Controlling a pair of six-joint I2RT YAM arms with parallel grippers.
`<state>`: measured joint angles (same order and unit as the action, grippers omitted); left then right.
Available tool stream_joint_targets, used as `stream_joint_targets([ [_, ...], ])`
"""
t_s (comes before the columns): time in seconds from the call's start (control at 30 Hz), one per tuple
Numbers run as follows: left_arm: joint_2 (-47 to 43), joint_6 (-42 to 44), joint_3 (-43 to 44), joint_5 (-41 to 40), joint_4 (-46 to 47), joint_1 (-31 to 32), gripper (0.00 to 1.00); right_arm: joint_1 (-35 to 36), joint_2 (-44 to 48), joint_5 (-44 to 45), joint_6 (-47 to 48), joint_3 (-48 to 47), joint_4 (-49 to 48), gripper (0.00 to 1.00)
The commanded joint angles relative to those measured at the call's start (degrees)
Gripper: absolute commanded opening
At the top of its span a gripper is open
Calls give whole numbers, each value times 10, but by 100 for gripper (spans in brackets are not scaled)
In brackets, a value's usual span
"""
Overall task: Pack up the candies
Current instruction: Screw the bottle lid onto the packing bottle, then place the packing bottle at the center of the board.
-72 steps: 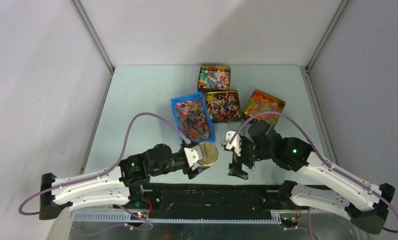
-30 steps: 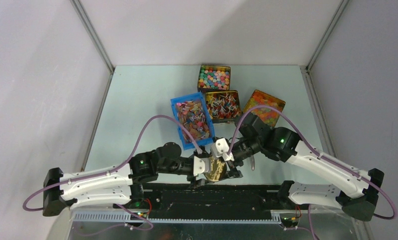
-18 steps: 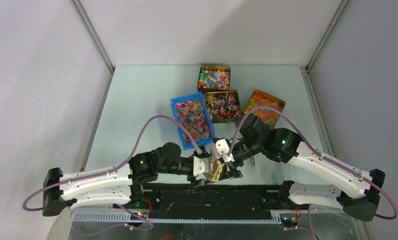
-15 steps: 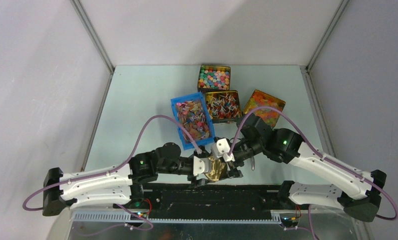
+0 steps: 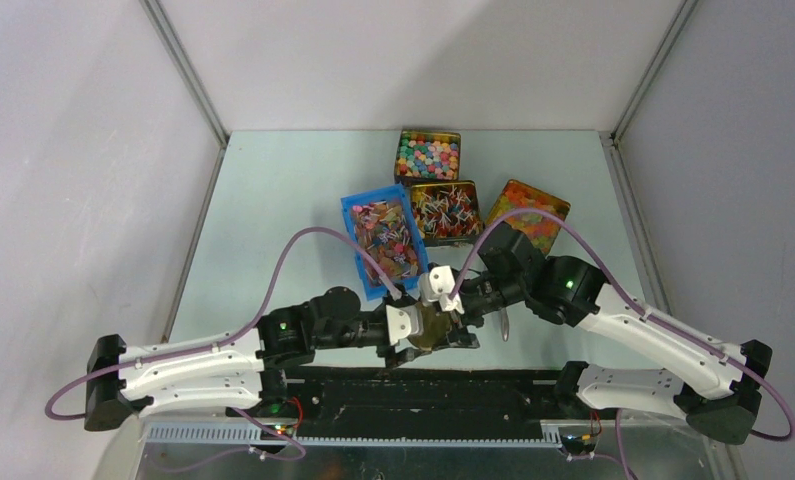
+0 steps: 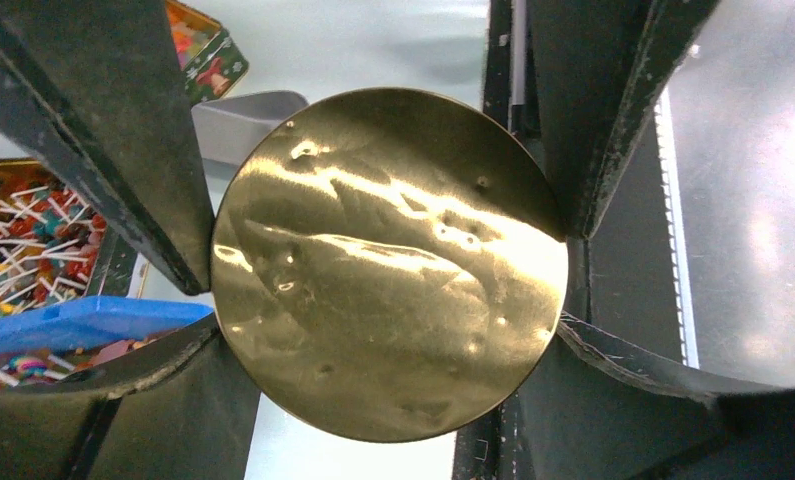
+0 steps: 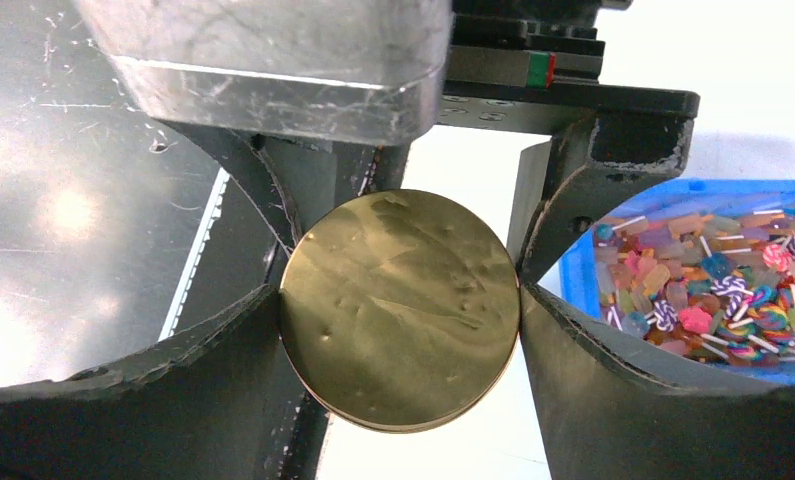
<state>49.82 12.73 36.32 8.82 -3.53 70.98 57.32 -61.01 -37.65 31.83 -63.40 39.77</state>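
The candies [image 5: 386,238] are lying in a blue crate [image 5: 356,243] on the tabletop [image 5: 273,200], just behind the two pincers and apart from both — neither is touching a sweet. The left pincer [image 6: 388,325] and the right pincer [image 7: 400,292] are meeting near the front edge, and both are clamping the rim of one round gold tin [image 5: 430,326] between their fingers. Its flat gold face is in the middle of both wrist views, so whether it is a lid or a whole box is not showing, and the crate is being cut off at the frame edge there. A thin grey thing [image 5: 504,325] beside the right pincer is too small to name. Just right of the crate, a square gold tin [image 5: 412,212] is holding sweets on white sticks. Behind it, a back tin [image 5: 400,150] is holding round pastel balls. A right-hand tin [image 5: 543,193] — partly covered by the right arm — is holding glossy orange-yellow jellies.
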Motion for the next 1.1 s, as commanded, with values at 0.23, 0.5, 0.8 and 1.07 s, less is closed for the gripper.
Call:
stream_joint_targets([
  [0.23,-20,-49,32,-154,135,-5,36,7,-2,59,-75,-3,-34,70],
  [0.5,-8,-49,47,-178,140,-5,35,19,-4,101,-108,-3,-53,67],
  [0.8,-13,-29,43,-154,134,-5,36,22,9,116,-106,18,-60,68],
  [1.07,-33,-22,21,-139,105,-5,43,14,42,108,-119,102,-139,67],
])
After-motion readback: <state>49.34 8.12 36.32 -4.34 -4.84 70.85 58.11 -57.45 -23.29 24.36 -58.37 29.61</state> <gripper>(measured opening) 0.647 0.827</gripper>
